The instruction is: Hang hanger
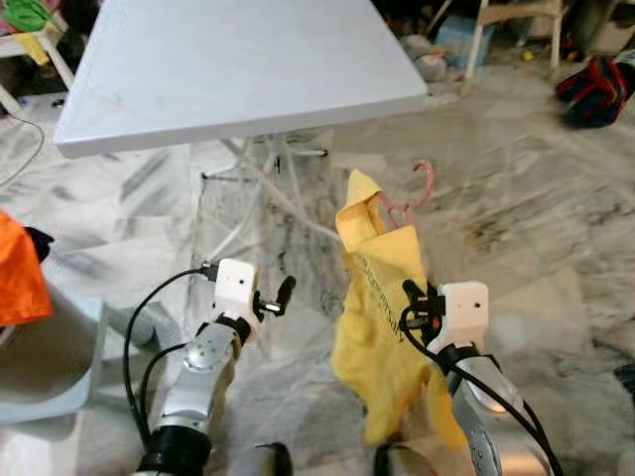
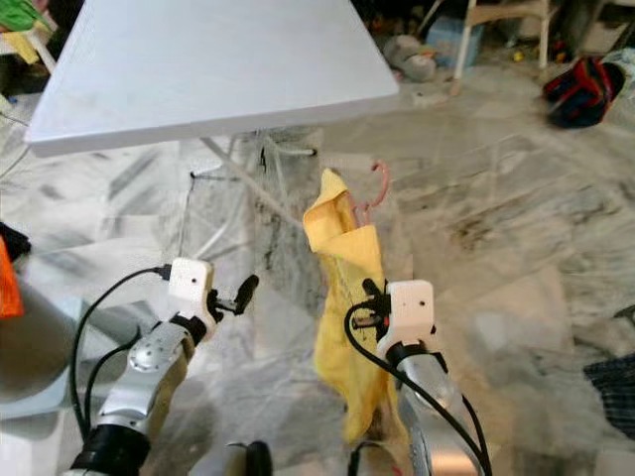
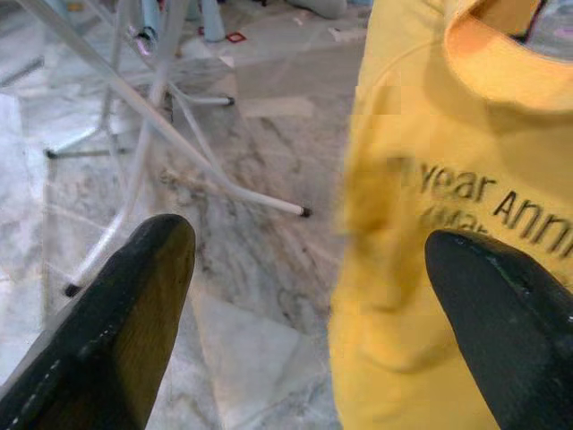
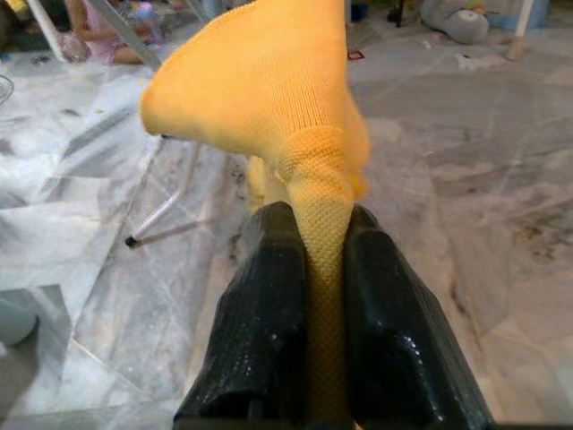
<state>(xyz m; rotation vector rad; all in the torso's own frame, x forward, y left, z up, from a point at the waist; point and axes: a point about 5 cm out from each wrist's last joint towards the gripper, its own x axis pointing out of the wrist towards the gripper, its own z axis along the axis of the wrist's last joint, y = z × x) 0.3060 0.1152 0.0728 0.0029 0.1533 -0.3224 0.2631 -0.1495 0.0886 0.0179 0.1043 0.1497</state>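
so far, in the left eye view, a yellow shirt (image 1: 382, 317) on a pink hanger (image 1: 415, 194) is held up by the right claw (image 1: 417, 300), above the marble floor (image 1: 536, 238) and just in front of the white bench (image 1: 238, 69). the hanger's hook is seen above the shirt's collar, free of any rail. the left claw (image 1: 278, 296) is raised to the left of the shirt, apart from it and carrying nothing. an orange cloth (image 1: 18, 270) is seen at the left edge, and a red and black bag (image 1: 595, 89) far off on the floor.

in the right eye view the same layout is given: the shirt hangs between the two arms, and the bench's thin white legs (image 2: 233, 164) are seen behind it. no rail or rack can be made out with certainty, so the place for hanging is not known.

in the left wrist view the left claw's fingers (image 3: 125, 313) are spread wide, with the shirt's printed front just beyond them and nothing between them.

in the right wrist view the right claw's fingers (image 4: 264, 313) are clenched on a fold of the shirt's knitted cloth; whether the hanger itself is pinched inside cannot be told.

the pick-up is judged done and the hanging itself not yet done: the hook must yet be carried to a rail and set over it.
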